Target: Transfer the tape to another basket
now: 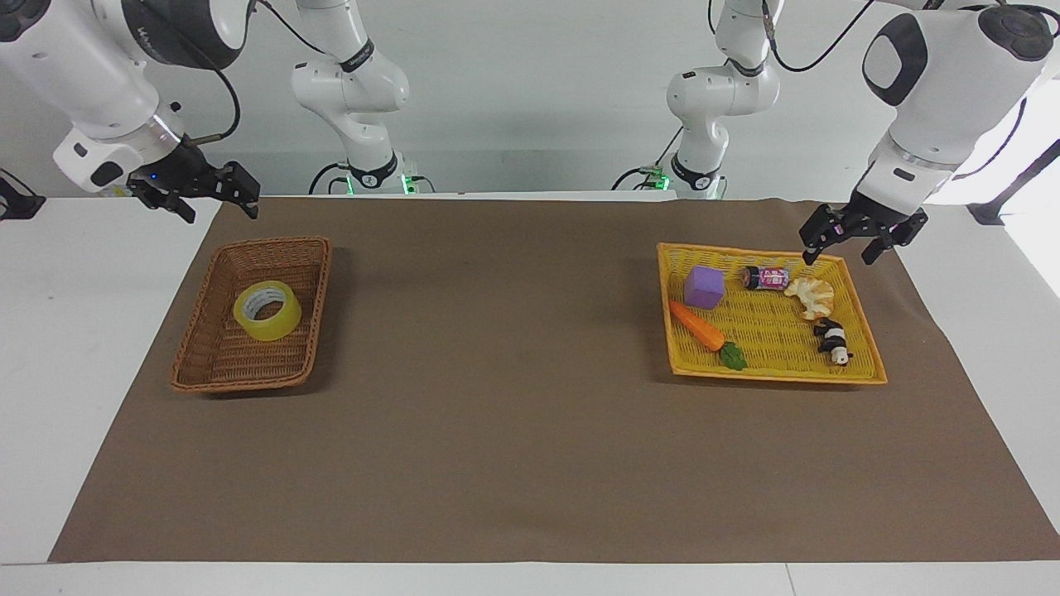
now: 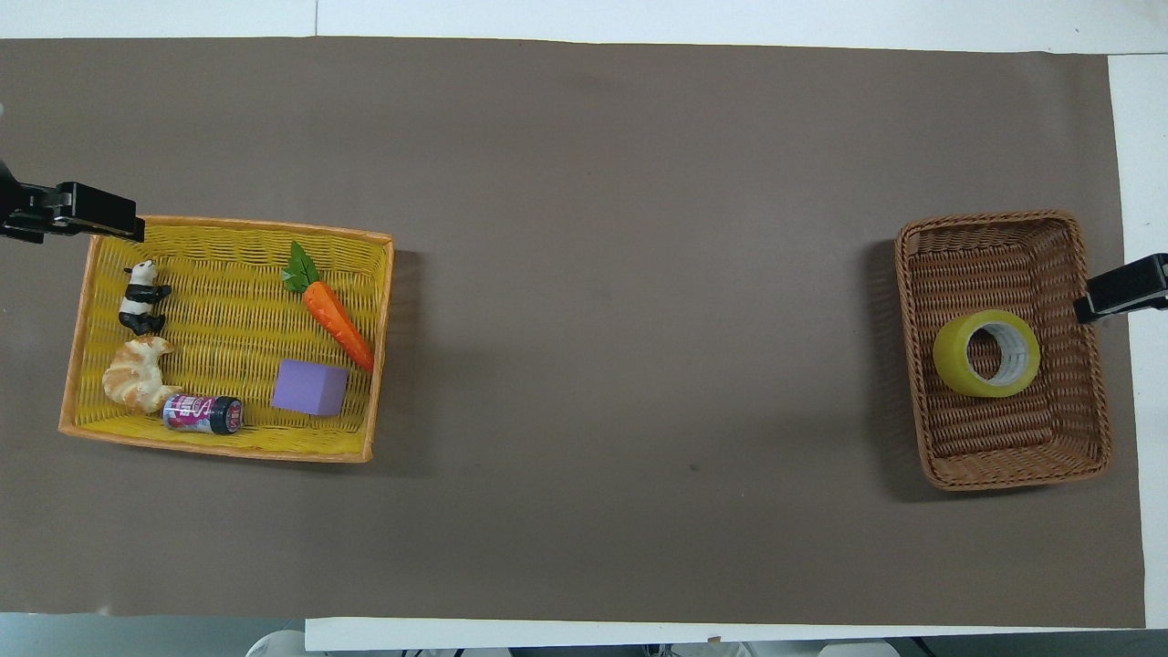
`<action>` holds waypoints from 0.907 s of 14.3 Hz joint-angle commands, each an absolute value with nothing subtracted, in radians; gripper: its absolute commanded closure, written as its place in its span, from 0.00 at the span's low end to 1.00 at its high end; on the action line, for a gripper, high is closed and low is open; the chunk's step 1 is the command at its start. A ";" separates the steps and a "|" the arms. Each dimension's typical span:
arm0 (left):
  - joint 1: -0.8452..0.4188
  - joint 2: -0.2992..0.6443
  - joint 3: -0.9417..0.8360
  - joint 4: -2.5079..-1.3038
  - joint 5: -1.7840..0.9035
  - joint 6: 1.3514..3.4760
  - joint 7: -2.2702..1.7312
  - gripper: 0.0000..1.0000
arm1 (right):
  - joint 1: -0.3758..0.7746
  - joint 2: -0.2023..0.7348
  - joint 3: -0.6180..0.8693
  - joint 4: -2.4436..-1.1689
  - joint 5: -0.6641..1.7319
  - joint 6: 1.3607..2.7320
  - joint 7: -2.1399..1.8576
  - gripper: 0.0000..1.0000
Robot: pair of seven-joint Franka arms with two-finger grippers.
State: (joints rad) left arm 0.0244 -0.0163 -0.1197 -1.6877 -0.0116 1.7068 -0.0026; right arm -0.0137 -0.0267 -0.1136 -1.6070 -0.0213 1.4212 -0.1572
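The tape (image 1: pixel 267 310) lies flat in the basket (image 1: pixel 209 364); I judge it light and stiff, with a smooth, rather slippery side, best held across the ring wall. The right gripper (image 1: pixel 217 193) hangs open and empty above the basket's robot end. The left gripper (image 1: pixel 853 238), also open and empty, waits over the yellow tray (image 1: pixel 774 374).
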 commanded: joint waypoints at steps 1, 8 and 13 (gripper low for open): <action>0.032 -0.046 -0.107 -1.717 0.009 1.697 0.002 0.01 | 0.026 -0.015 -0.130 -1.551 -0.046 1.405 -0.147 0.00; 0.032 -0.046 -0.107 -1.717 0.009 1.697 0.002 0.01 | 0.066 0.000 -0.187 -1.519 -0.035 1.382 -0.138 0.00; 0.031 -0.046 -0.107 -1.717 0.009 1.697 0.002 0.01 | 0.066 -0.003 -0.186 -1.517 -0.043 1.385 -0.138 0.00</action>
